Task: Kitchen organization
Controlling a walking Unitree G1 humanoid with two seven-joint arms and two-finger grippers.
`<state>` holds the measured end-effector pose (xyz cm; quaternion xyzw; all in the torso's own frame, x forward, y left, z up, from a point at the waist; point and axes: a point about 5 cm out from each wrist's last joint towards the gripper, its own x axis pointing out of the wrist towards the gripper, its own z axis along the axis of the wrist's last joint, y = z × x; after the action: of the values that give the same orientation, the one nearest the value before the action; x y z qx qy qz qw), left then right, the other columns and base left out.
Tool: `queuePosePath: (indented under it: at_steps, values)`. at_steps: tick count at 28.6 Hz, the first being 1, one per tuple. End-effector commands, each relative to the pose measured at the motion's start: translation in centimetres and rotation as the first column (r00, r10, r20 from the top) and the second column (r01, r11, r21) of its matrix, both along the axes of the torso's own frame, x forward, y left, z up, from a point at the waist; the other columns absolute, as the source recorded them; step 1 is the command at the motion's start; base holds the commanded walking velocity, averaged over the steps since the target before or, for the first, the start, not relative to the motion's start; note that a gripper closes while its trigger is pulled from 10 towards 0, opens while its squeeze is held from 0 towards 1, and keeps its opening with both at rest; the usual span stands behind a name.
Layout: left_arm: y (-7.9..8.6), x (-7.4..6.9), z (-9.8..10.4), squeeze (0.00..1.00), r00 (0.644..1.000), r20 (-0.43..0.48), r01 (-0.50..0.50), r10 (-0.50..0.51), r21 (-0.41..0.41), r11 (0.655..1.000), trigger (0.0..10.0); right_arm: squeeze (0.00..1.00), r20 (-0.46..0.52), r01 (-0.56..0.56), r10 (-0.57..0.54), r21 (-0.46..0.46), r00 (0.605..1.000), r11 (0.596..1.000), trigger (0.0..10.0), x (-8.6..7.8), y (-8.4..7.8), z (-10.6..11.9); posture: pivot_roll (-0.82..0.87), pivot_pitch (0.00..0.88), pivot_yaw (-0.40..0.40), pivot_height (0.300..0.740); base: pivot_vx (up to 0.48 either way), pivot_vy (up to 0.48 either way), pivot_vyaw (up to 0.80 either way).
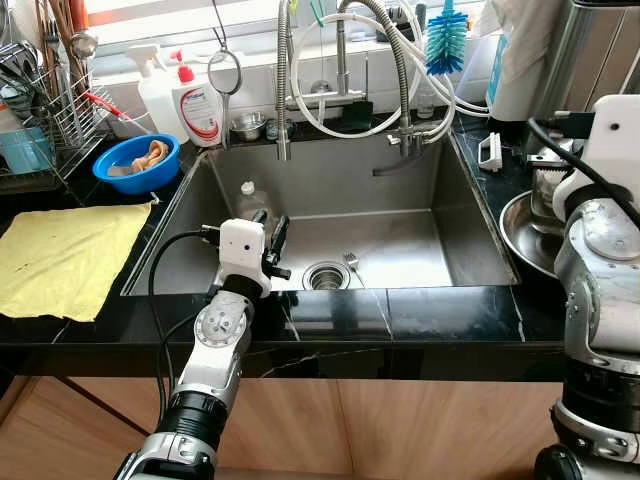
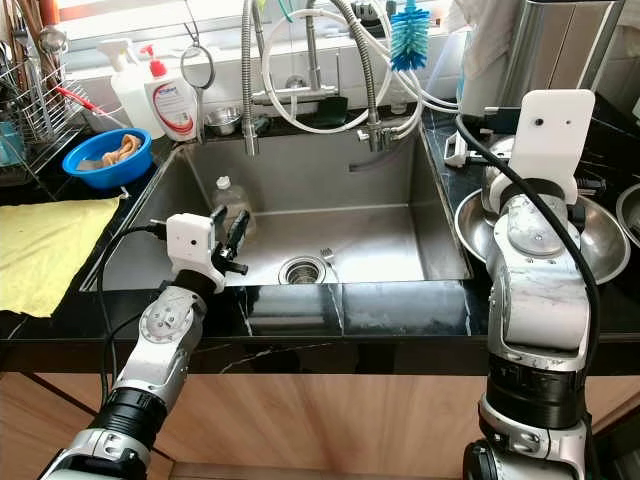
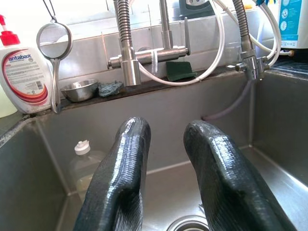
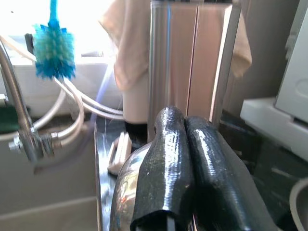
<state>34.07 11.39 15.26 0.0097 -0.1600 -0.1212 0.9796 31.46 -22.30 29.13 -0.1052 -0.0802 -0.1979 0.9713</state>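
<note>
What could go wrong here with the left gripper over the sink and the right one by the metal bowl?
The open left gripper hovers above the sink; reaching in, it might tip the clear bottle standing against the left wall. The shut right gripper sits over the steel bowl near the counter edge and could nudge it.

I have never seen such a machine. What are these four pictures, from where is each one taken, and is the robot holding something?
It is a humanoid robot at a kitchen sink. The two wide pictures come from the two cameras on its head, looking down. The two close pictures come from a camera on each wrist, looking along that gripper's black fingers. The left gripper hangs open over the sink's front edge, holding nothing. The right gripper is shut above a steel bowl on the right counter; it holds a steel bowl's rim between its fingers. In the sink lies a plastic bottle. On the left counter are a yellow cloth and a blue bowl.
</note>
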Motion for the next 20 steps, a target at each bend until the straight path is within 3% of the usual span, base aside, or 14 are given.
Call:
queuePosePath:
  at_steps: [1,6,7,8,10,12,14,15,16,20]
  values:
    - [0.6,0.4,0.3,0.0,1.0,0.0,-0.024,0.024,-0.014,1.0,10.0,0.0,0.086,-0.027,0.03,-0.027,0.996,0.999,0.0,-0.3,0.6,2.0,-0.26,0.0,0.143,0.74,0.0,0.0,0.0]
    - [0.6,0.4,0.4,0.0,1.0,0.001,-0.03,0.03,-0.023,0.999,10.0,0.0,0.143,-0.044,0.06,-0.111,0.988,0.993,0.0,-0.3,1.3,3.8,-0.26,0.0,0.144,0.74,0.0,0.0,0.0]
    - [0.7,0.4,0.4,0.0,0.999,0.002,-0.039,0.039,-0.026,0.999,10.0,0.0,0.162,-0.134,0.162,-0.17,0.973,0.976,10.0,0.1,2.5,4.3,-0.26,0.0,0.145,0.74,0.0,0.0,0.0]
    - [0.7,0.4,0.4,0.0,0.999,0.002,-0.039,0.039,-0.026,0.999,10.0,0.0,0.162,-0.134,0.162,-0.17,0.973,0.976,10.0,0.1,2.5,4.3,-0.26,0.0,0.145,0.74,0.0,0.0,0.0]
    - [0.6,0.4,0.5,0.0,0.999,0.004,-0.043,0.043,-0.027,0.999,10.0,0.0,0.176,-0.382,0.388,-0.071,0.905,0.921,10.0,0.9,4.8,3.6,-0.26,0.0,0.142,0.74,0.0,0.0,0.0]
    - [0.6,0.4,0.5,0.0,0.999,0.006,-0.043,0.043,-0.027,0.999,10.0,0.0,0.175,-0.374,0.384,-0.085,0.907,0.923,10.0,1.0,4.8,3.6,-0.25,0.0,0.14,0.74,0.0,0.0,0.0]
    - [0.7,0.5,0.6,0.0,0.999,0.01,-0.047,0.047,-0.029,0.998,10.0,0.0,0.184,-0.491,0.491,-0.048,0.852,0.87,10.0,1.3,5.9,3.2,-0.25,0.0,0.138,0.74,0.0,0.0,0.0]
    - [0.7,0.5,0.6,0.0,0.999,0.01,-0.047,0.047,-0.029,0.998,10.0,0.0,0.184,-0.491,0.491,-0.048,0.852,0.87,10.0,1.3,5.9,3.2,-0.25,0.0,0.138,0.74,0.0,0.0,0.0]
    - [0.8,0.4,0.6,0.0,0.998,0.012,-0.053,0.054,-0.029,0.998,10.0,0.0,0.171,-0.579,0.571,-0.009,0.803,0.816,10.0,1.6,6.8,2.5,-0.24,0.0,0.129,0.74,0.0,0.0,0.0]
    - [0.9,0.4,0.6,0.0,0.998,0.013,-0.058,0.059,-0.029,0.998,10.0,0.0,0.143,-0.598,0.59,0.024,0.795,0.801,10.0,2.2,6.9,1.5,-0.24,0.0,0.128,0.74,0.0,0.0,0.0]
